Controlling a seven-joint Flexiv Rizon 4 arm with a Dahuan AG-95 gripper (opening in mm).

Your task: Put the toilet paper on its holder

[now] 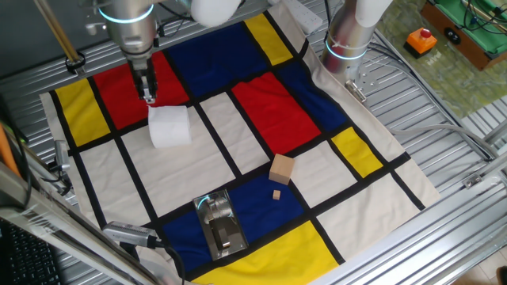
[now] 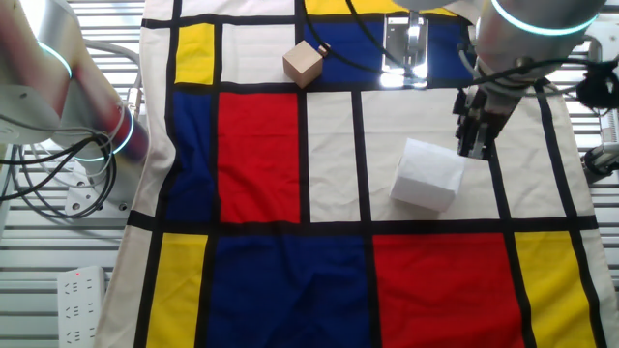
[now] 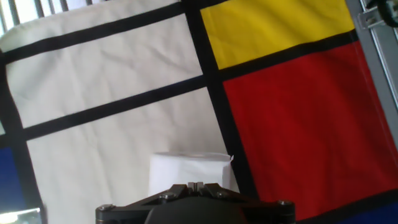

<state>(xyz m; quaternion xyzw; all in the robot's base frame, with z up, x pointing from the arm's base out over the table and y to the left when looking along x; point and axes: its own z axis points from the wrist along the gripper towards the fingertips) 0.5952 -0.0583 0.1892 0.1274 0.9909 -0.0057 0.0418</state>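
Note:
The toilet paper is a white roll lying on a white panel of the coloured cloth, also seen in the other fixed view and low in the hand view. My gripper hangs just behind the roll's upper edge, fingers pressed together and shut on nothing. From the other side the gripper stands at the roll's right edge. In the hand view the gripper shows its two tips touching each other just before the roll. The chrome holder lies on the blue panel near the cloth's front edge, far from the roll.
A tan wooden cube sits to one side of roll and holder, with a tiny wooden piece beside it. A second robot arm's base stands at the cloth's far corner. Metal rails frame the table.

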